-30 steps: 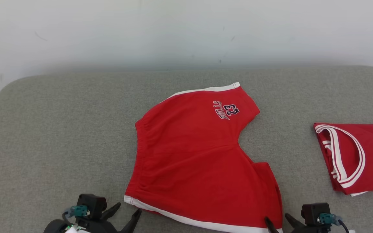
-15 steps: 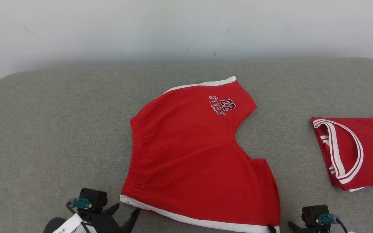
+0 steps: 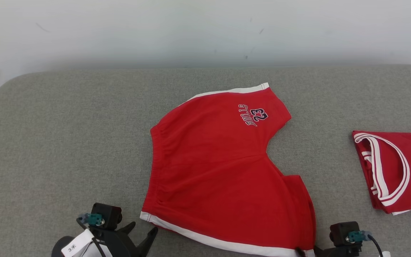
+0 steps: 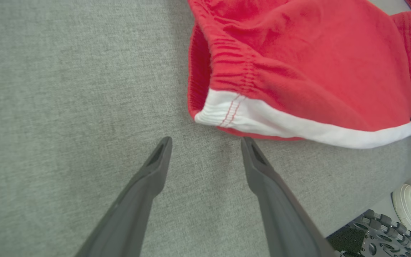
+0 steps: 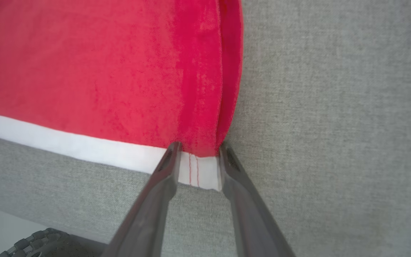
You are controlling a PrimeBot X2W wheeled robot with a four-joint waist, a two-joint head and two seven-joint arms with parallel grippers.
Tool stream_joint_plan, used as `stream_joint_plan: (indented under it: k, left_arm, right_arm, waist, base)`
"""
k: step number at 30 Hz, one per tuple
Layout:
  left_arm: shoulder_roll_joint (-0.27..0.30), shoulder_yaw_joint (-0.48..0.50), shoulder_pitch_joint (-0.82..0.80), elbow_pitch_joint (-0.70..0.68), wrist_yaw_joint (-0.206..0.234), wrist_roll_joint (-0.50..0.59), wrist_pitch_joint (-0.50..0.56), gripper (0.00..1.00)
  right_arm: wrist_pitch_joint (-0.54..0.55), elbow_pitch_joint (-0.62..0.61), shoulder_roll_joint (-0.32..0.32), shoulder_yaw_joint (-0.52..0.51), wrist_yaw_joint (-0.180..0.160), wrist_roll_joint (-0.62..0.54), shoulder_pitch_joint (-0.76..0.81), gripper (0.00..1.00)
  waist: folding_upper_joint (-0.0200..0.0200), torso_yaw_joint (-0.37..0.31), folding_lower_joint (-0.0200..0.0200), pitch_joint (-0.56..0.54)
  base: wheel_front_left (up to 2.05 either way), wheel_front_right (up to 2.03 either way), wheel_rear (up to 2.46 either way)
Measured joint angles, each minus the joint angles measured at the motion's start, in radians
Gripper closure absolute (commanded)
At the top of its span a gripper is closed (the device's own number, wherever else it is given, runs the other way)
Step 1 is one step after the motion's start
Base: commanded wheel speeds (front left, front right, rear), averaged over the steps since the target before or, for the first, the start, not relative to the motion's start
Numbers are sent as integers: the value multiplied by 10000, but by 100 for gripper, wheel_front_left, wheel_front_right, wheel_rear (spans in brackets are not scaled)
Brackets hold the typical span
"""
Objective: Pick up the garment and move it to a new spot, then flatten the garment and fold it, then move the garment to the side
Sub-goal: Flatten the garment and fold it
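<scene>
Left gripper (image 4: 206, 140) stands spread beside shorts (image 3: 219, 171); right gripper (image 5: 200, 144) straddles their hem corner, pinch unclear. Jersey (image 3: 394, 171) lies well apart on cushion (image 3: 66, 142).

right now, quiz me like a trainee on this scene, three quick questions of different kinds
1. True or false: the left jaws are clamped shut on the red shorts.
2. Which part of the shorts sits between the right jaws? A waistband, B white band corner, C printed number.
3. What lies on the grey surface further to the robot's right?
Key: 1 false, they stand wide open; 2 B; 3 a second red garment with white trim.
</scene>
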Motion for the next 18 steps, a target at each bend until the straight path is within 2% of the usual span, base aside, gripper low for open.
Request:
stream_joint_plan:
  k: [9,10,12,13,14,15,16,17,18]
  left_arm:
    - [-4,8,-15,48,-75,-2,-2,0]
    - [-4,6,-19,58,-75,-2,-2,0]
    - [-6,6,-31,77,-77,-25,0,0]
    - [-8,4,-33,86,-77,-31,-2,0]
    - [-8,4,-35,92,-77,-31,-2,0]
    - [-6,4,-39,96,-79,-31,-2,0]
    - [-8,4,-46,98,-79,-33,-2,0]
    - [-8,4,-59,107,-84,-36,0,0]
    - [-8,0,-85,121,-92,-44,-2,0]
  right_arm:
    - [451,-215,-17,-38,-36,90,192,0]
    - [527,-240,-19,-42,-48,90,194,2]
    - [637,-295,-19,-42,-86,96,222,15]
    - [667,-313,-23,-63,-92,107,244,26]
    - [702,-330,-36,-84,-136,105,267,58]
    - [734,-345,-52,-111,-161,104,291,76]
    - [740,-362,-73,-130,-163,104,326,85]
    - [742,-382,-82,-151,-163,104,360,100]
    - [744,-395,-82,-151,-165,104,363,100]
  waist:
    - [0,-26,0,47]
    - [0,-32,0,49]
    - [0,-44,0,53]
    - [0,-49,0,54]
    - [0,-56,0,55]
    - [1,-64,0,57]
    - [0,-73,0,59]
    - [1,-83,0,61]
    - [0,-93,0,62]
  base:
    - [0,0,0]
    - [0,0,0]
    - [0,0,0]
    - [0,0,0]
    - [0,0,0]
    - [0,0,0]
    - [0,0,0]
    - [0,0,0]
    - [0,0,0]
